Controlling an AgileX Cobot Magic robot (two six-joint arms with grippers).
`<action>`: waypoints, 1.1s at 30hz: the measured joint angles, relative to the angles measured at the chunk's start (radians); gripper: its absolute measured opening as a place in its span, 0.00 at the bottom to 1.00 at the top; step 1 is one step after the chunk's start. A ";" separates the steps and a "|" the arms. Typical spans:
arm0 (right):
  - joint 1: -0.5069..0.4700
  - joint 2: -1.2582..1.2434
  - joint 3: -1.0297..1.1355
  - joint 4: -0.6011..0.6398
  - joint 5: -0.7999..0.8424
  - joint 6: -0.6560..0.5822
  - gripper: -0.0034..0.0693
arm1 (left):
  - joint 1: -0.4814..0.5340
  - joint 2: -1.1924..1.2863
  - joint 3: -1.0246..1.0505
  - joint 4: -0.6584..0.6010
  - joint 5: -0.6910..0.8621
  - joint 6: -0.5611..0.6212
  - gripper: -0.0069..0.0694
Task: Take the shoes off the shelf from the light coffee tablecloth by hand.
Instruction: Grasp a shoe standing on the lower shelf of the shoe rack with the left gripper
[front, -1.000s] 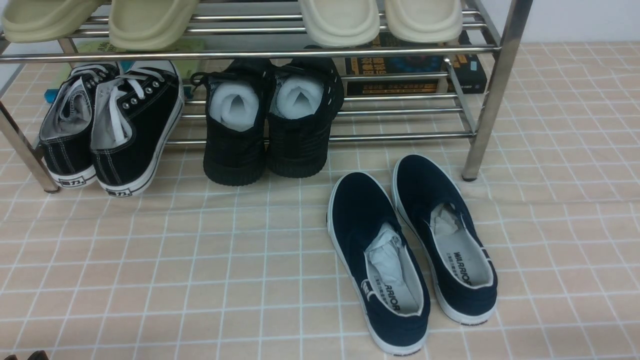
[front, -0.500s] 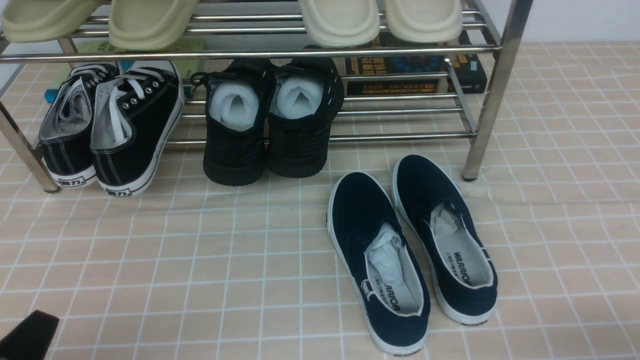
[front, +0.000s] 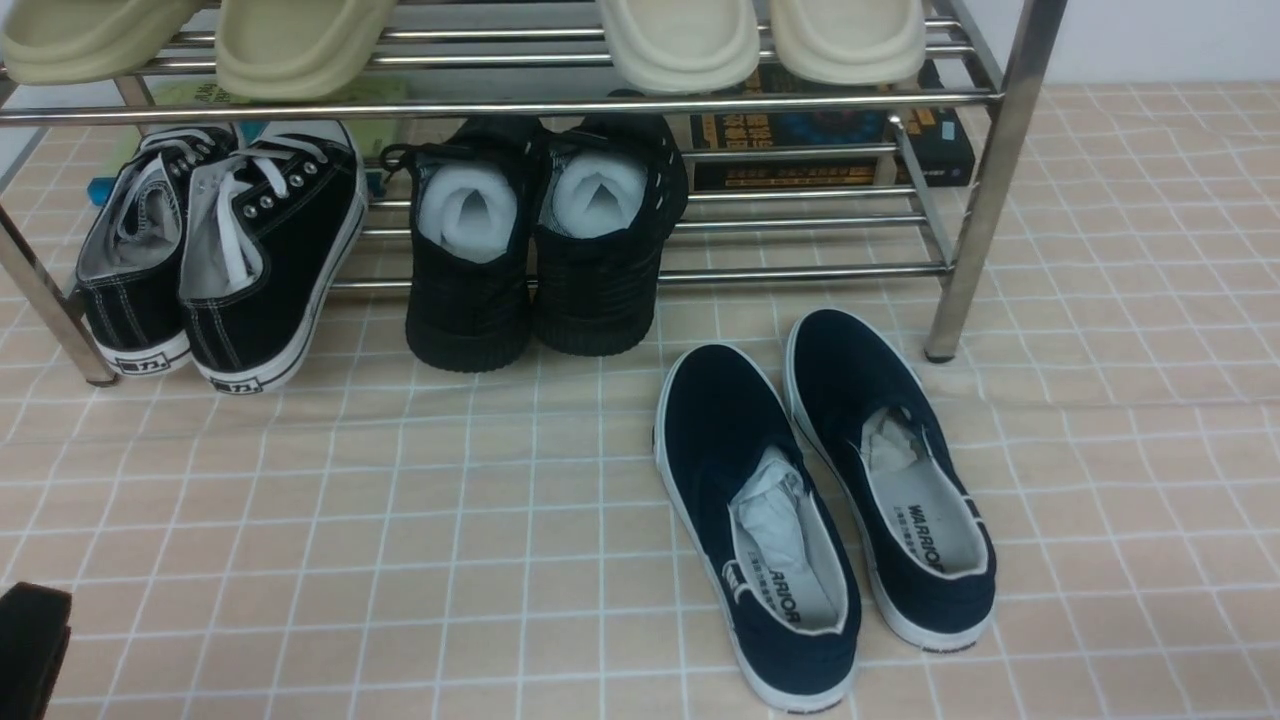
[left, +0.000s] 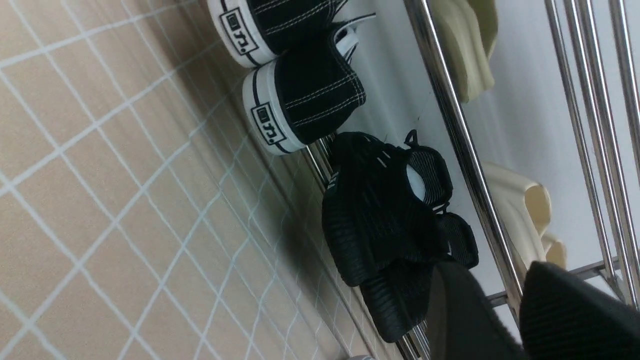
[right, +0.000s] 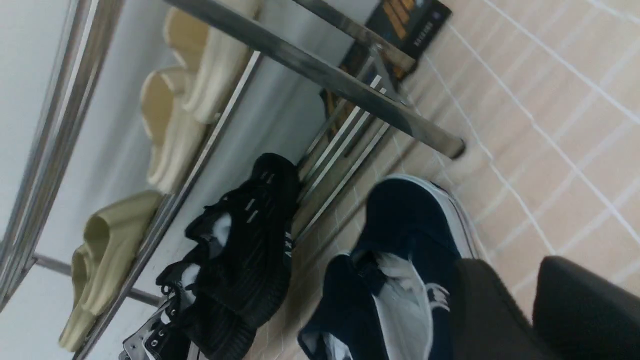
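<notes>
The shoes, two all-black knit sneakers (front: 470, 260) with white paper stuffing, stand side by side on the bottom tier of the chrome shelf (front: 1000, 170), heels sticking out over the light coffee tablecloth (front: 400, 520). They also show in the left wrist view (left: 380, 215) and the right wrist view (right: 250, 240). My left gripper (front: 30, 640) is low at the near left corner, far from the shoes. In its wrist view it (left: 495, 272) is open and empty. My right gripper (right: 515, 272) is open and empty to the near right of the navy slip-ons, and is out of the front view.
Black canvas sneakers with white soles (front: 220, 260) sit left of the shoes on the same tier. Navy slip-ons (front: 820, 500) lie on the cloth in front of the shelf's right part. Beige and cream slippers (front: 300, 40) fill the upper tier. Books (front: 830, 140) lie behind the shelf.
My left gripper has come up into the front view's near left corner, then shifted a little leftward. The shoes have not moved.
</notes>
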 joint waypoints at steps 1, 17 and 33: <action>0.000 0.005 -0.041 -0.003 0.004 -0.072 0.22 | 0.000 0.000 -0.014 0.003 0.010 0.010 0.33; 0.000 0.691 -0.616 -0.049 0.615 -0.597 0.03 | 0.000 0.723 -0.542 0.080 0.745 0.466 0.09; 0.000 0.923 -0.658 -0.052 0.732 -0.722 0.05 | -0.056 1.350 -1.226 0.034 0.902 0.587 0.33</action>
